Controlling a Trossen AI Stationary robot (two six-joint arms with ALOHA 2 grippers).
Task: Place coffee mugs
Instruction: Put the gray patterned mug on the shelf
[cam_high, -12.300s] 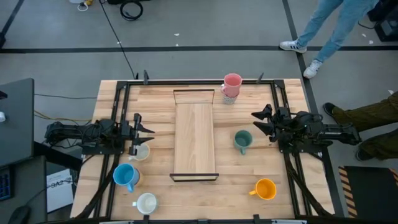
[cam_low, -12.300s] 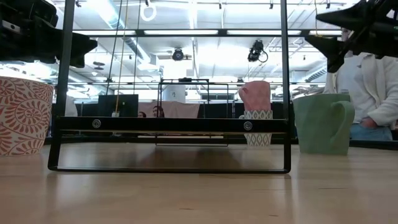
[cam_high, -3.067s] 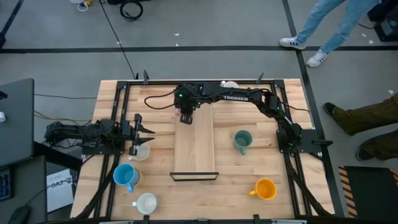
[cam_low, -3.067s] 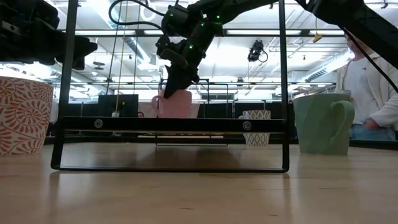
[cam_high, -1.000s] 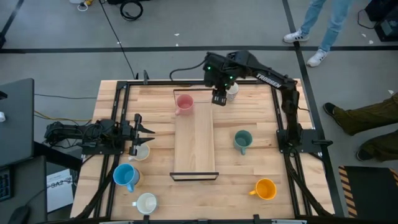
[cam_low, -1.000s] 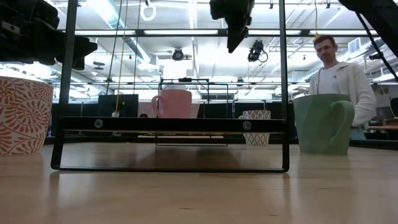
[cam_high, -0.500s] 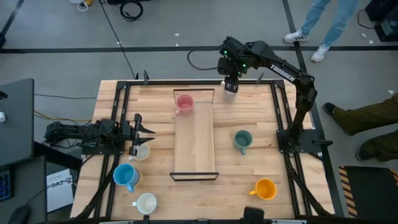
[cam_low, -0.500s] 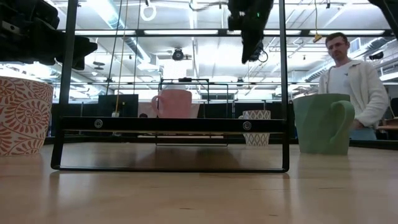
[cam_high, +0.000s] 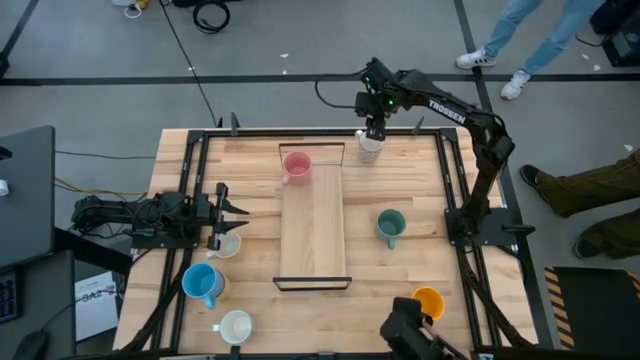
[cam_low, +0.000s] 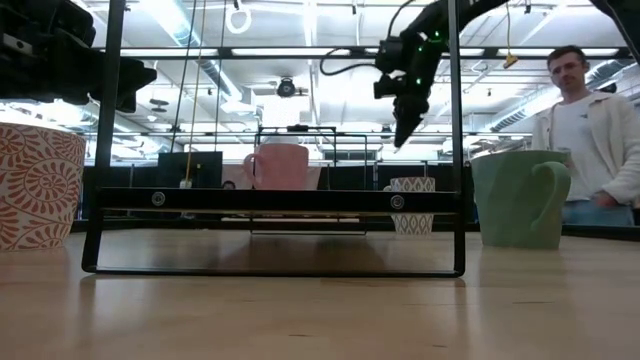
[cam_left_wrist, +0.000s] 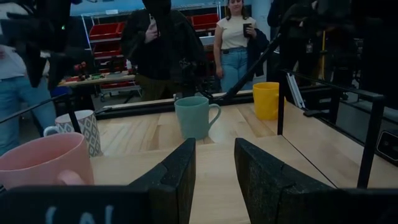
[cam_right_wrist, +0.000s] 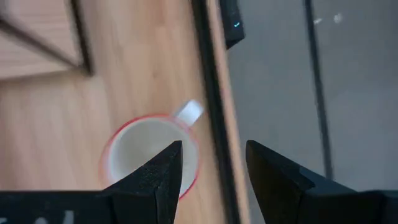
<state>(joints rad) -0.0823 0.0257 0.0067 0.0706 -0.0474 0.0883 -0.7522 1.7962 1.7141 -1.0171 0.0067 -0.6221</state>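
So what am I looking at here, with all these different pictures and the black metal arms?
It is a wooden table with two robot arms, seen at one moment by four cameras: one overhead, one at table height, one on each wrist. The right hand is open and empty above a patterned white mug at the table's far edge; its wrist camera looks straight down into that mug. The left hand waits open at the left side, above another white mug. A pink mug stands on the long wooden tray in the middle. Green, orange, blue and cream mugs stand around it.
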